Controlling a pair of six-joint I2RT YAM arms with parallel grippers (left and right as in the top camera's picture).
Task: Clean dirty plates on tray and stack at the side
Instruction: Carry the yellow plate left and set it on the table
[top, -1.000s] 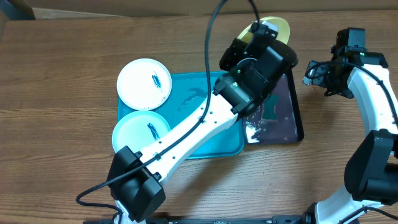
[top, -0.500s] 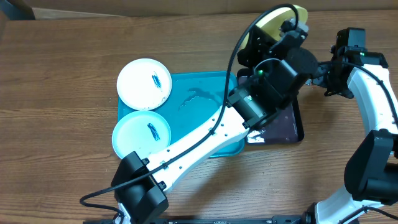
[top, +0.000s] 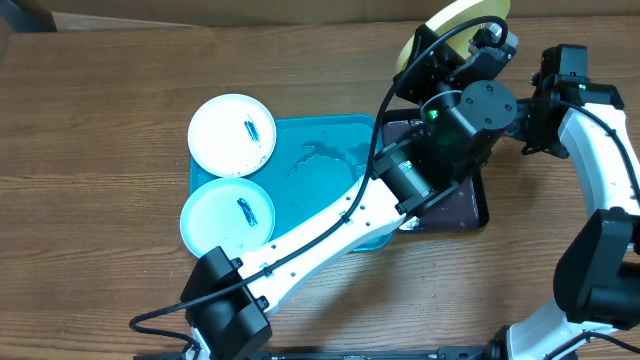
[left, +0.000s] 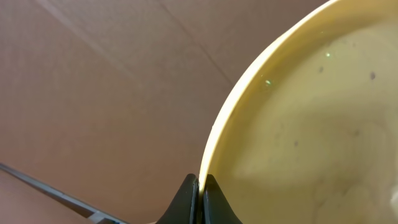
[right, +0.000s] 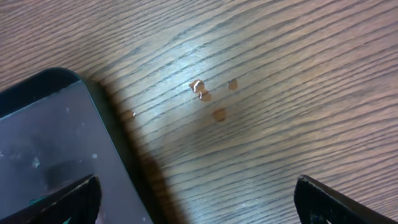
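So the left gripper (left: 199, 182) is clamped on the yellow-green plate (top: 452, 25) by its rim, tilted up beyond the black tray (top: 478, 200) — the right gripper (right: 198, 202) hangs spread open. Looks like the carry step; next it needs setting down at the side.

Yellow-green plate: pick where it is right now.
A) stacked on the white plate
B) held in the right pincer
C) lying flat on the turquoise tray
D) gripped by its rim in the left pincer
D: the left wrist view shows the left pincer shut on the rim of the yellow-green plate, which is held tilted.
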